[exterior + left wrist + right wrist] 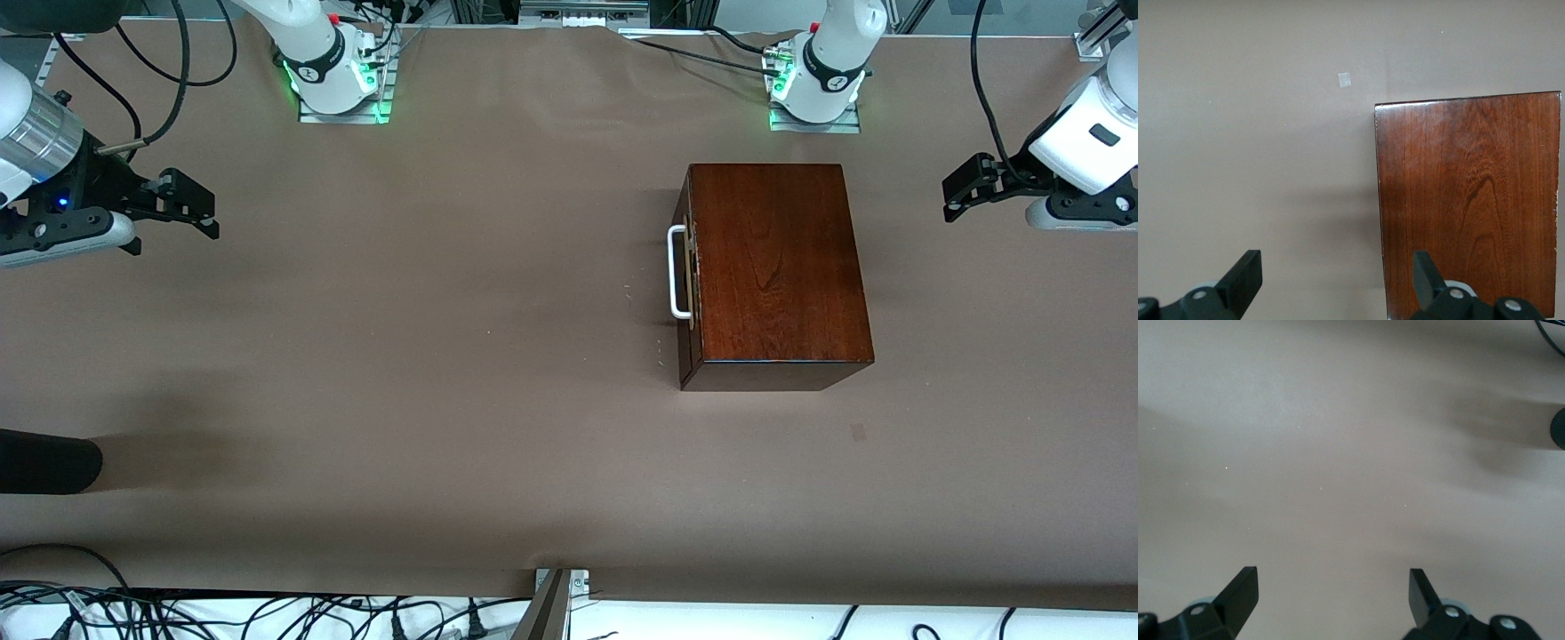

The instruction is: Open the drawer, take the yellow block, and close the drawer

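Observation:
The glossy mahogany box (773,267) stands on the brown table, toward the left arm's end. Its drawer is shut, and the dark front with the white U-shaped handle (677,271) faces the right arm's end. The yellow block is hidden. My left gripper (965,187) is open and empty, up in the air past the box at the left arm's end of the table. In the left wrist view it (1337,277) hangs over the edge of the box top (1471,200). My right gripper (191,206) is open and empty, over bare table at its own end (1333,593).
A small pale patch (858,433) lies on the table nearer the front camera than the box; it also shows in the left wrist view (1345,80). A dark rounded object (44,462) juts in at the right arm's end. Cables run along the table's edges.

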Tool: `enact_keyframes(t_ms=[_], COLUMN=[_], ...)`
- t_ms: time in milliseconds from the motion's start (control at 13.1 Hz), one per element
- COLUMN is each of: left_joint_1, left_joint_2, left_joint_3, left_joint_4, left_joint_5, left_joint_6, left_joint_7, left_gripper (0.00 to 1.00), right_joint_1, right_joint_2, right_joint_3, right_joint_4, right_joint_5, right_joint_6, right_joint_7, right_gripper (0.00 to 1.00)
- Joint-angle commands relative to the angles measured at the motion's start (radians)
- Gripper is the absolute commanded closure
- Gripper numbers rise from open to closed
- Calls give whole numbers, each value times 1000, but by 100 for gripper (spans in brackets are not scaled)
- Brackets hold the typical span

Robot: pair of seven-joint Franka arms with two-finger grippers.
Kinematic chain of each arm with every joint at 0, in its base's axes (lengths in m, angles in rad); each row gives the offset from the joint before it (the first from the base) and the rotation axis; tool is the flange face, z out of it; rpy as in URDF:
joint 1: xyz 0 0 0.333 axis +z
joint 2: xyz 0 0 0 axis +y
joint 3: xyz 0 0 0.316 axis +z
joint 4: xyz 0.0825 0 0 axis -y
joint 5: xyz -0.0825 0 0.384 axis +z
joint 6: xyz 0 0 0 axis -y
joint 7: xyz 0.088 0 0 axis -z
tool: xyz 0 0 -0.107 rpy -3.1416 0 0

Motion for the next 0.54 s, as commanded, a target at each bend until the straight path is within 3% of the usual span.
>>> enact_keyframes(t_ms=[0,459], left_joint_1=[1,1], left_joint_2=[15,15], left_joint_3=[-1,-1], left_joint_4=[36,37], left_joint_5=[-20,-18], left_joint_6=[-25,-25], left_joint_7=[17,16], left_gripper=[0,0], right_joint_1=[-6,-3], right_joint_2=[-4,8], right_joint_3=[-1,4], right_joint_4=[13,10], right_joint_5=[-2,24], right_joint_6=[-6,-12], right_joint_7=[11,14], right_gripper=[0,0])
